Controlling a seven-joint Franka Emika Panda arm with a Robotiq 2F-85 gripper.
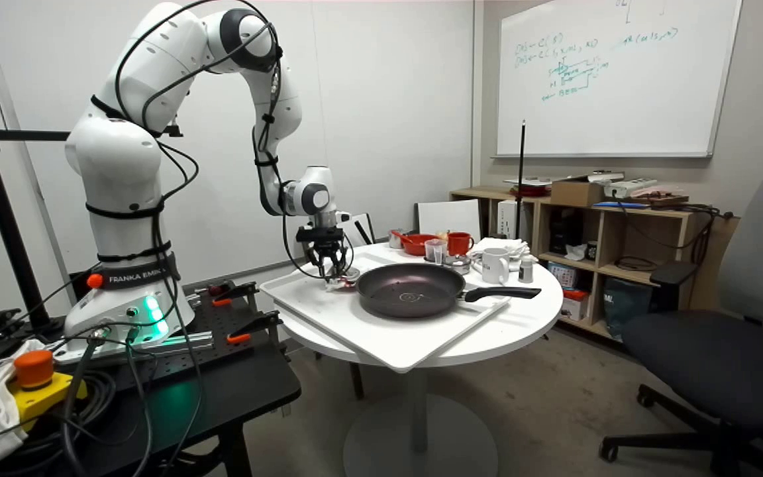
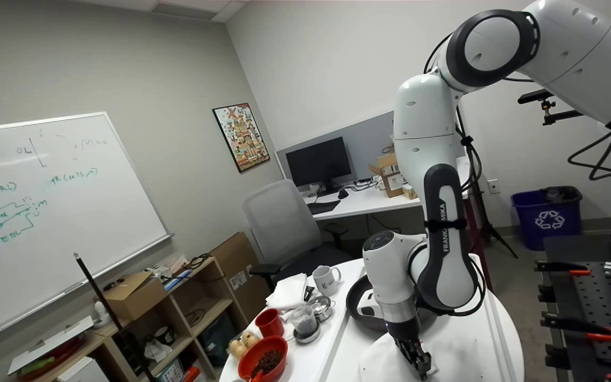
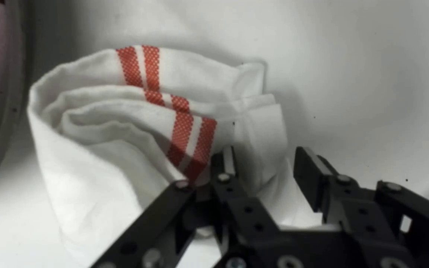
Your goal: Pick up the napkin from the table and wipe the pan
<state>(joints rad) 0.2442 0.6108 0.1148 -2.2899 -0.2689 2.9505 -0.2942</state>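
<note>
Red-striped napkin (image 3: 177,130) lies loosely folded; the end effector (image 3: 264,160), fingers parted, grips nothing; a shallow pinch could shed layers before reaching the frying pan (image 1: 411,288).

There are two fingers (image 3: 309,180), one dark pan (image 1: 411,291), one striped napkin (image 3: 143,115)

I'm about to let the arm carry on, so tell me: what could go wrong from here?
The gripper is open and only part of the napkin shows between its jaws, so closing might catch too little and slip. Most of the napkin's folds bunch to one side, so it could come up lopsided. Nothing visible holds the pan, so wiping might slide it, perhaps nudging the white mug near its handle.
</note>
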